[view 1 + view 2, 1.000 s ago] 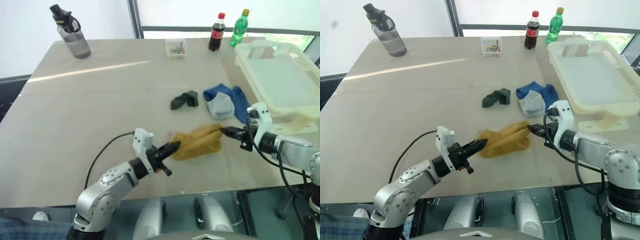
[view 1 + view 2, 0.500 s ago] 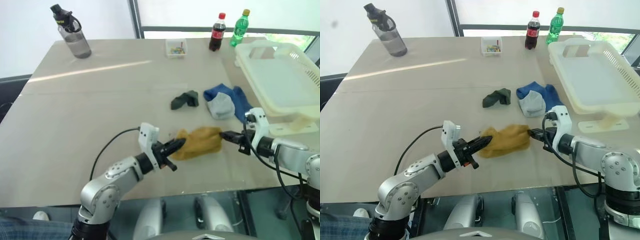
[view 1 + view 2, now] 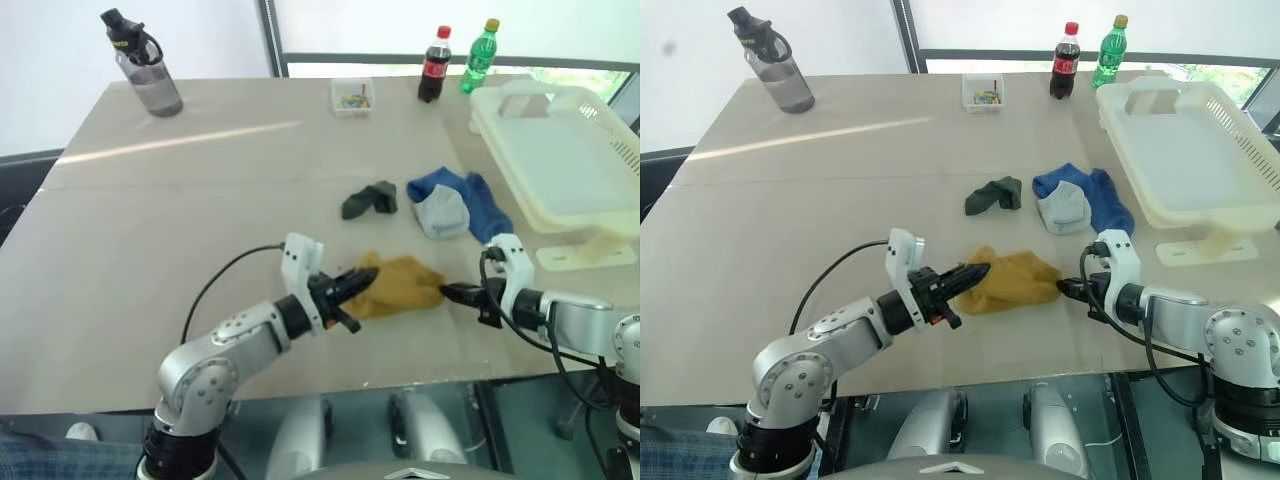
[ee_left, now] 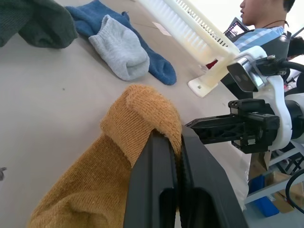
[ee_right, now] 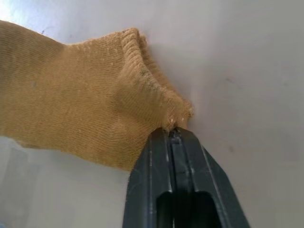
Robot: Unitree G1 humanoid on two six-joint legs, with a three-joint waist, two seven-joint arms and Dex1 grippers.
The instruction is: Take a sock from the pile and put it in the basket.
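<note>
We see a mustard-yellow knitted sock (image 3: pixel 398 287) lying bunched on the beige counter (image 3: pixel 180 220), near its front edge. One end is lifted slightly off the surface, the other, its ribbed cuff, is pinched in the right gripper. Behind it, a little farther back, lies the rest of the pile (image 3: pixel 440 205): a blue sock partly under a light grey one, and a small dark green sock apart to their left. The basket (image 3: pixel 560 160), large, shallow, cream-white plastic with slotted sides and loop handles, sits at the counter's right edge, well apart from the yellow sock.
</note>
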